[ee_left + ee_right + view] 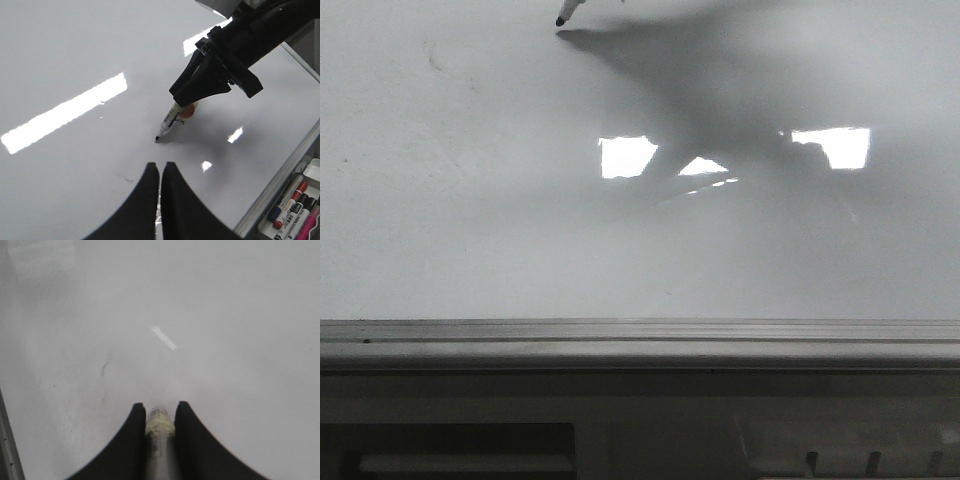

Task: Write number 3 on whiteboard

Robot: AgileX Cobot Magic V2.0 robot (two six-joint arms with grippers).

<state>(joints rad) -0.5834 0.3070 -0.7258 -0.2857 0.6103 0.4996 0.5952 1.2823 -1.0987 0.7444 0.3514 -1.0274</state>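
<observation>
Slanting tip-down, marker (175, 116) in right fingers (192, 82) hovers just above whiteboard (75, 60).

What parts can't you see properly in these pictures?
- Front view: the marker is cut off by the top edge, so only its tip shows.
- Right wrist view: the right gripper hides the marker tip.
- Left wrist view: the spare markers have labels too small to read.

The front view's top edge is cutting off my marker (568, 12) above its tip, and my right gripper (160, 412) is hiding its barrel.
</observation>
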